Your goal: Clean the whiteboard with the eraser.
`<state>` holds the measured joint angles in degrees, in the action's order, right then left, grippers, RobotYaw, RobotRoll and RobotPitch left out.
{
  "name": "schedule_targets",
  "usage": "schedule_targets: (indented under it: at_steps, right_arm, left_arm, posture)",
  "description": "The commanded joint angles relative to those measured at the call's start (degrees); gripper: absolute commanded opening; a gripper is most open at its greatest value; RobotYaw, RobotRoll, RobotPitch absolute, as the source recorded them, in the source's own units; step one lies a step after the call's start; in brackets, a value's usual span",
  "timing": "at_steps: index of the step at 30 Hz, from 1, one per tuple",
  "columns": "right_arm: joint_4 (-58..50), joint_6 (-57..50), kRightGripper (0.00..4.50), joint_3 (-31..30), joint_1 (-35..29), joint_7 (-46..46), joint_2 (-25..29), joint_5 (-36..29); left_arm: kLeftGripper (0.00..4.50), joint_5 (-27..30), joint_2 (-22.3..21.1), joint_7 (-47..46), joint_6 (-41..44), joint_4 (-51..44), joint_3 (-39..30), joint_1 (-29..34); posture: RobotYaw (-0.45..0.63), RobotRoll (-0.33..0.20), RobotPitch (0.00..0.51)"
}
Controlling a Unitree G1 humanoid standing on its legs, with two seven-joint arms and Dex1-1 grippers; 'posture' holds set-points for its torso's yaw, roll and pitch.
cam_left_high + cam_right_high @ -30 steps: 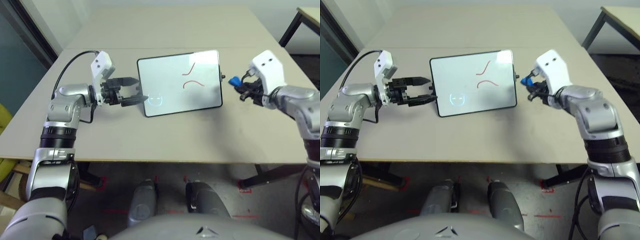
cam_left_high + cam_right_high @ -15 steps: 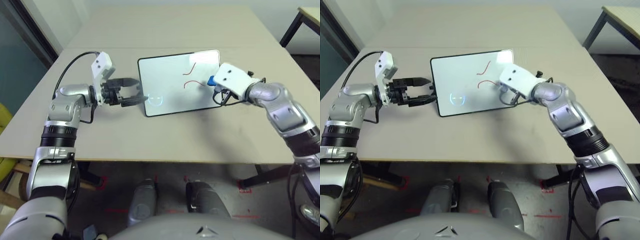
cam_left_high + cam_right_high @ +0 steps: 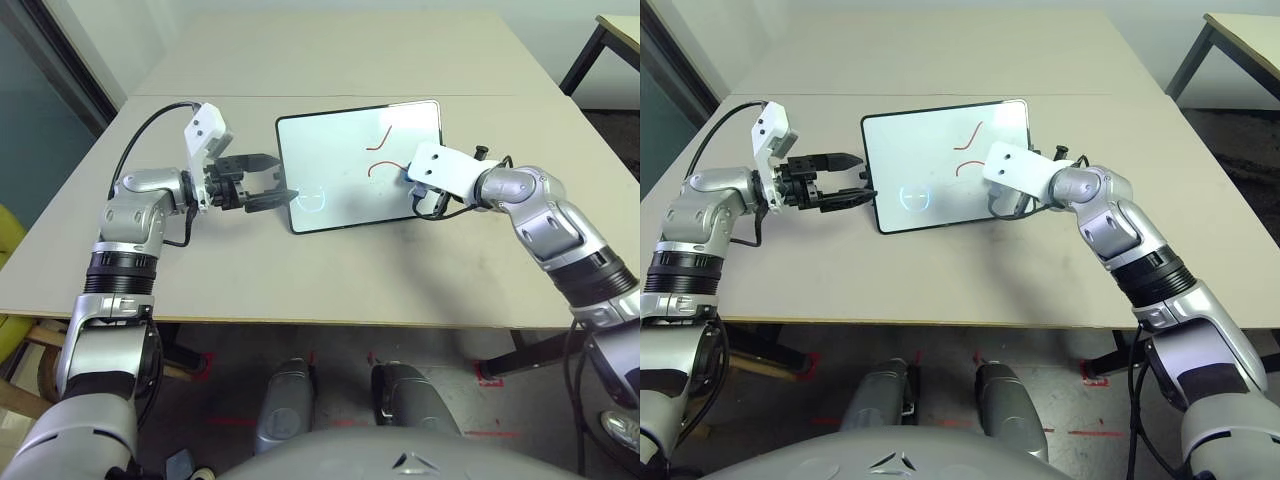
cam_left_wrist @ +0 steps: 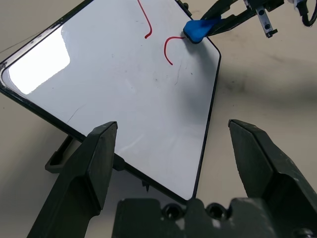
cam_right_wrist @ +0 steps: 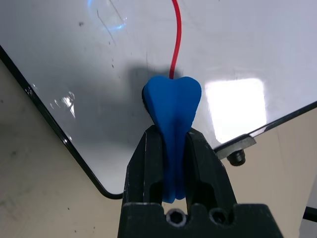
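Whiteboard propped on the beige table near its centre, glossy face up, carrying two red squiggles toward its 2 o'clock corner and a faint bluish circle of reflected light toward 7 o'clock. Right gripper clamped tight on the blue eraser, fingers pinching its waist, reaching in from 3 o'clock of the board. Eraser's rounded end pressed onto the white surface right at the end of the lower red stroke. Left gripper parked at 9 o'clock of the board, just beside its black frame, jaws spread wide with nothing between them, apparently not touching the edge. Black cable looping off the left wrist across the tabletop toward 10 o'clock.
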<state>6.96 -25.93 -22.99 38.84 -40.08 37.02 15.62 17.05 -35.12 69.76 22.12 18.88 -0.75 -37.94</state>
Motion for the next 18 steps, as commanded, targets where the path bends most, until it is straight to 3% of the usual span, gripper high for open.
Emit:
schedule_targets:
  at_steps: [1, 18]
  right_arm:
    - [1.98, 1.64, 0.37, -0.88, 0.75, 0.15, -1.04, 2.36]
    - [7.31, 6.87, 0.37, -2.02, 5.77, -0.4, -8.22, 7.11]
  left_arm:
    - [4.5, 0.59, 0.15, -0.28, -0.47, 0.22, 0.06, -0.91]
    - [4.5, 0.71, -0.13, -0.62, -0.39, -0.32, -0.31, -0.25]
  posture:
    - [0.17, 0.0, 0.058]
    - [0.19, 0.0, 0.054]
